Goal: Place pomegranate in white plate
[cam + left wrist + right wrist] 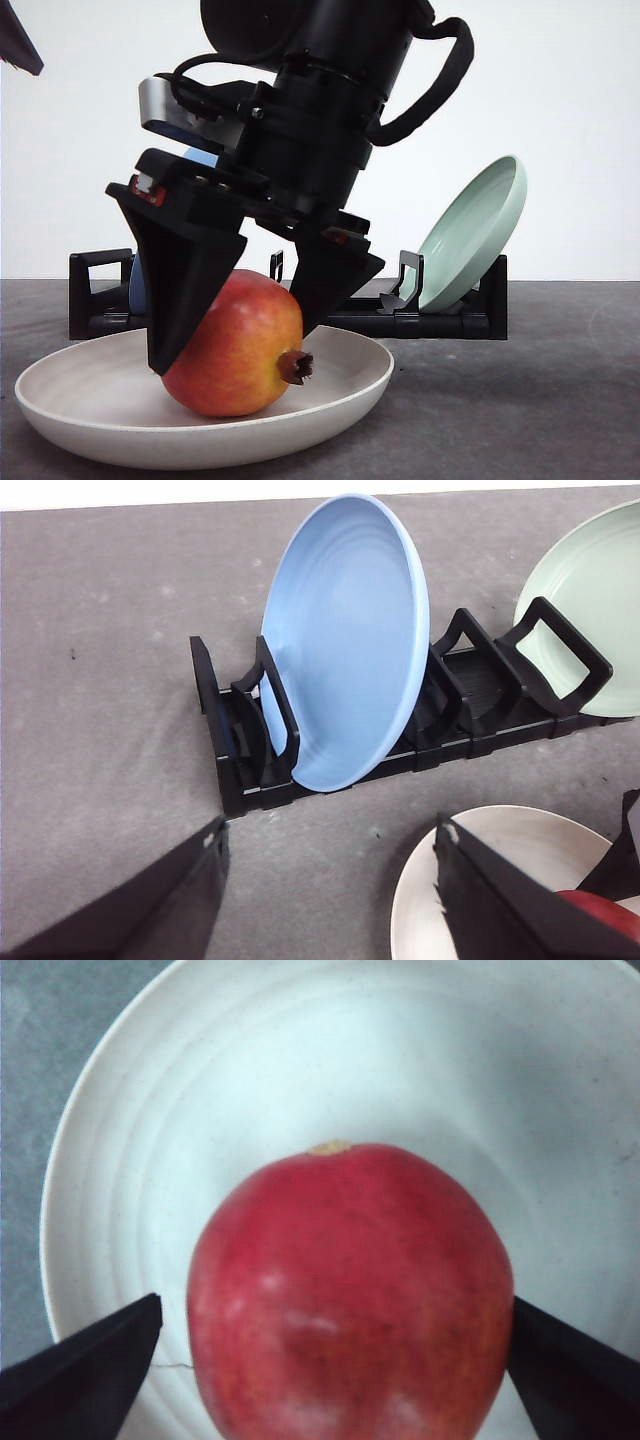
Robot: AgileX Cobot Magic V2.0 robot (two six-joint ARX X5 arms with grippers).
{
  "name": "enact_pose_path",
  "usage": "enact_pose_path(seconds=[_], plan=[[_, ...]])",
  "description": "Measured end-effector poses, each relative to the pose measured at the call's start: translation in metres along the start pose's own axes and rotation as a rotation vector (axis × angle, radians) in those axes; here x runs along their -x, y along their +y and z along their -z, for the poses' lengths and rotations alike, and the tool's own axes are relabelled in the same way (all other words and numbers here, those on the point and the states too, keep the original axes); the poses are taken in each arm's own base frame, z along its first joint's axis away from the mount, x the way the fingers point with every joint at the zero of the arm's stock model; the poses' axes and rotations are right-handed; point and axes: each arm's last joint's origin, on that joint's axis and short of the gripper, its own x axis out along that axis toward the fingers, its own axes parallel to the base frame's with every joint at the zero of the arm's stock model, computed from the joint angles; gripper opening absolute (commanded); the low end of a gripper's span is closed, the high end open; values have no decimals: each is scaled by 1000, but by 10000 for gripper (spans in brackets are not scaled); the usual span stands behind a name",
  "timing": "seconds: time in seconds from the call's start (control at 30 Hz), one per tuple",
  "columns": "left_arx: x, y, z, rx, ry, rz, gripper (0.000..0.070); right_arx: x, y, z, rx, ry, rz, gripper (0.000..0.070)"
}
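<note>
Nearest the front camera sits the white plate (100, 400) on the grey table (560, 400), and the pomegranate (235, 345) rests inside it, its dark crown pointing toward the robot's right. Over the fruit hangs the right gripper (240, 335), one black finger (185, 290) against the fruit's left side and the other against its upper right. From the right wrist, the fingers (85, 1370) stand spread to either side of the red fruit (350, 1290); a sliver of plate shows beside one, so they flank it rather than clamp it.

Behind the plate stands a black rack (460, 315) holding a mint-green plate (475, 230) tilted on edge. The left wrist camera looks down on the same rack (240, 750), a blue plate (350, 640) upright in it. The left gripper (330, 890) is about half open, holding nothing, high above the table.
</note>
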Motion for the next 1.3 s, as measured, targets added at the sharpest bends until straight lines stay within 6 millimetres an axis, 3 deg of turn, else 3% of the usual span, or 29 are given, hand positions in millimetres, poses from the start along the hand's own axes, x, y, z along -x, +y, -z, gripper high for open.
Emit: enact_pose_path(seconds=[0.17,0.3,0.63,1.0,1.3], plan=[[0,0,0,0,0,0,383,28,2,-3,16,-141,-5,680],[0,0,0,1,0,0,383,58,-2,7,31,-335,-41,671],[0,0,0,9,0,0,383,87,-42,72,-111,-490,-50,631],[0,0,1,21,5,-1,383,114,-81,141,-347,-585,111,620],[0,0,1,39,9,-1,383,139,-97,167,-467,-684,272,620]])
